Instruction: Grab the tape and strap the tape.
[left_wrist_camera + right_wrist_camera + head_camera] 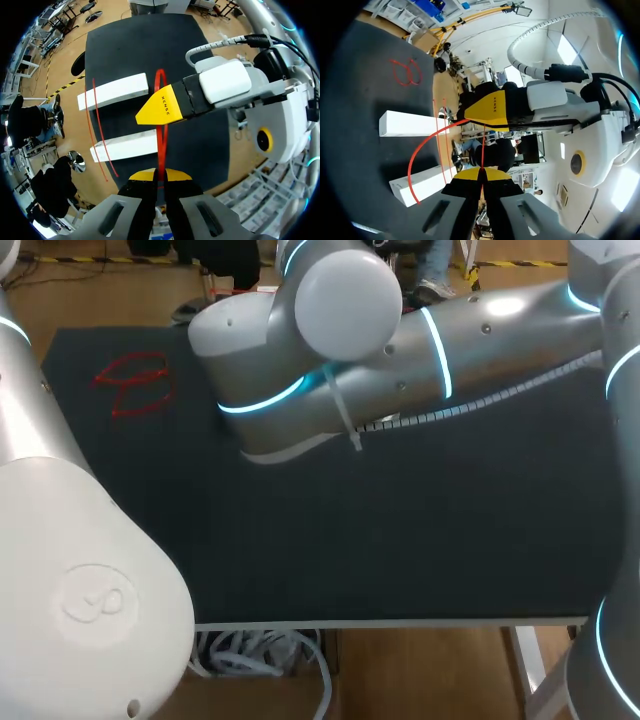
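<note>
Left gripper (160, 174) and right gripper (482, 174) both pinched shut on tape (161, 131) above blocks (114, 91); probably holding the loop taut for strapping.

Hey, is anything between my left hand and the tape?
Nothing visible. The left hand is shut on the tape, and the right hand grips it just ahead.
</note>
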`<state>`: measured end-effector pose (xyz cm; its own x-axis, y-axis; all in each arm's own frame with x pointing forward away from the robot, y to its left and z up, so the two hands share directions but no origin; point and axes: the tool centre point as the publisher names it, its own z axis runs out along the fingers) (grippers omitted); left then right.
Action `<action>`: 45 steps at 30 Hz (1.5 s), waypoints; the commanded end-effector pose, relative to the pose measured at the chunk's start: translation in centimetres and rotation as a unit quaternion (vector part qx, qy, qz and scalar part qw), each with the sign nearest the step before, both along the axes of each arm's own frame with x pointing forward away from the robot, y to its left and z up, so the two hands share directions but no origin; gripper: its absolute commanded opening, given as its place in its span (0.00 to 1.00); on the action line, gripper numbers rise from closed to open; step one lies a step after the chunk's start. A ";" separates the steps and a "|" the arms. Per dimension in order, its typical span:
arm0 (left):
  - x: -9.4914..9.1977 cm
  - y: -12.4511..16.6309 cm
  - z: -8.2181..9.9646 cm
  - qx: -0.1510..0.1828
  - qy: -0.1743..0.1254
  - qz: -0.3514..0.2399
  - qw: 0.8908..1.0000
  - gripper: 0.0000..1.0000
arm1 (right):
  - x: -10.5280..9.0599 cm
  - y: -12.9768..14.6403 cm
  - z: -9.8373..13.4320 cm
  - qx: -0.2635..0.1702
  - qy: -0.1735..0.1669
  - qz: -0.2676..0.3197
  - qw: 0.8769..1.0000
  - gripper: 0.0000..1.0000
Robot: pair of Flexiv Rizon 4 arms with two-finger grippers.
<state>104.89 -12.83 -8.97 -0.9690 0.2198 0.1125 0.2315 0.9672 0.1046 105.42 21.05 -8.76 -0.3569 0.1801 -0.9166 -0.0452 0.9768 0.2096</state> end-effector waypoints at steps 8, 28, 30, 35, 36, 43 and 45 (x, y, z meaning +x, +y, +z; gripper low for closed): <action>0.0 0.0 0.0 0.000 -0.001 0.000 1.000 0.00 | -0.2 -0.3 -0.1 -0.002 0.009 -0.003 1.000 0.00; 0.0 0.0 0.0 0.000 -0.001 0.000 1.000 0.00 | -0.1 -0.2 -0.1 -0.016 0.017 -0.002 1.000 0.00; 0.0 0.0 0.0 0.000 -0.001 0.000 1.000 0.00 | -0.1 -0.2 -0.1 -0.016 0.016 -0.002 1.000 0.00; 0.0 0.0 0.0 0.000 -0.001 0.000 1.000 0.00 | 0.0 -0.1 0.1 -0.016 0.014 -0.001 1.000 0.00; 0.0 0.0 0.0 0.000 -0.001 0.000 1.000 0.00 | 0.1 -0.1 0.2 -0.016 0.014 -0.001 1.000 0.00; 0.0 0.0 0.0 0.000 -0.001 0.000 1.000 0.00 | 0.3 0.1 0.0 -0.017 0.016 0.002 1.000 0.00; 0.0 0.0 0.0 0.000 -0.001 0.000 1.000 0.00 | 0.3 0.1 -0.1 -0.016 0.017 0.003 1.000 0.00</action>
<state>104.89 -12.83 -8.97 -0.9690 0.2198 0.1125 0.2315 0.9672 0.1046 105.64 21.09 -9.10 -0.3823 0.1515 -0.9115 -0.0453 0.9822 0.1822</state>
